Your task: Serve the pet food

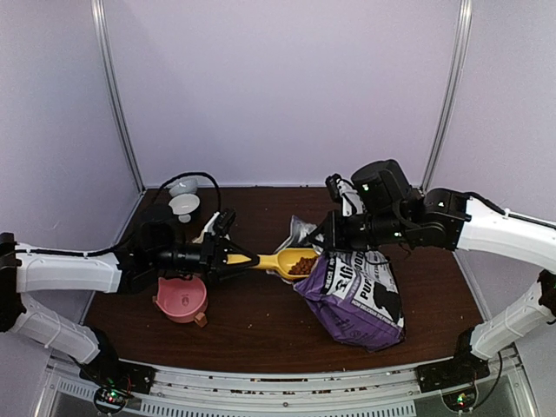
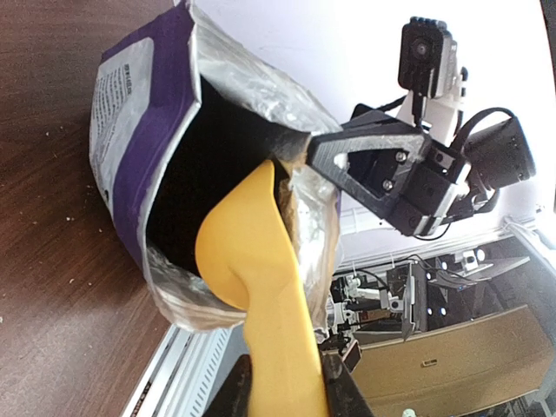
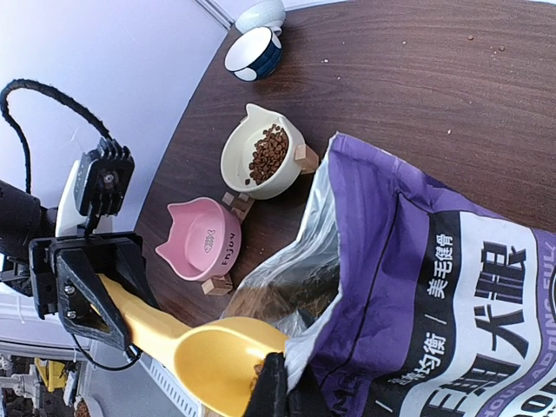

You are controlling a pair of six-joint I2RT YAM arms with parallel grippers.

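Pale lilac walls (image 1: 278, 87) close in a dark brown worktop (image 1: 261, 334) speckled with a few stray crumbs. Far to the left of the purple dog-food bag (image 1: 356, 291), toward the back wall, stand a blue-and-white bowl (image 3: 254, 54) and a pale bowl (image 3: 261, 13) beyond it. Closer to the bag's left side sit a pink cat-face bowl (image 1: 181, 300), bare inside, and a cream cat-ear bowl (image 3: 261, 156) that already holds a share of kibble (image 3: 268, 152).

Over these two reaches the left tool (image 1: 228, 257), closed most of the way onto the handle of a yellow scoop (image 1: 291, 262). The scoop's bowl lies at the bag's open mouth with a heap of kibble in it. At the back of that mouth the right tool (image 1: 326, 236) is clamped tight on the foil-lined lip and holds it open. The bag itself leans rather than stands.

The load looks easy to lose. The scoop is shallow and its kibble is heaped toward the front end, so a knock against the crumpled lip on the way out, or a roll of the thin handle between the fingers, would likely scatter pellets across the worktop. A tug on the lip could tip the leaning bag. A low swing left from the bag could clip the cream bowl.
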